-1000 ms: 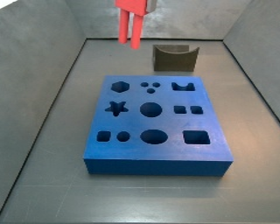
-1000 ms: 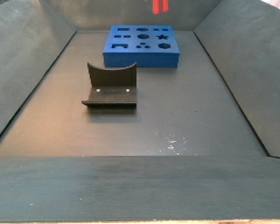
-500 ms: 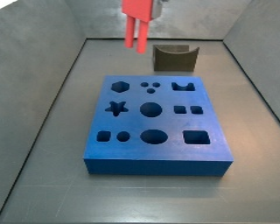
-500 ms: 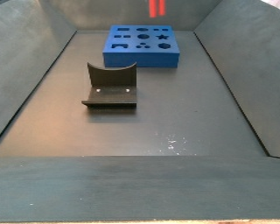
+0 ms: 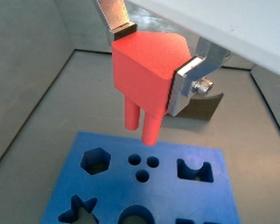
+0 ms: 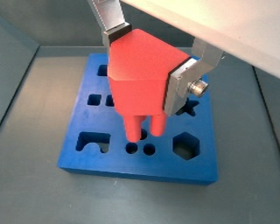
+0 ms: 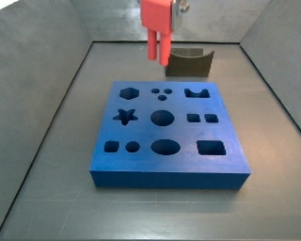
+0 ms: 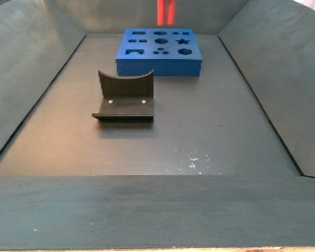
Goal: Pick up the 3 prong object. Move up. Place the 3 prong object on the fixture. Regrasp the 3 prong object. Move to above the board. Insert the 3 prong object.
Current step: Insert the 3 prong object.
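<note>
End effector (image 5: 157,61) clamped on 3 prong object (image 5: 146,79), above board (image 6: 119,144), fixture (image 5: 199,105) partly hidden.

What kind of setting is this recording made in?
Likely a lab test bench: a bare grey walled bin holding a blue board, a fixture, and the gripper holding a 3 prong object above.

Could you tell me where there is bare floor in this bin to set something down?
The widest bare patch in a side view lies between the fixture and the near wall. Narrow strips flank the board. It is crowded above the board, where the gripper holds the 3 prong object.
</note>
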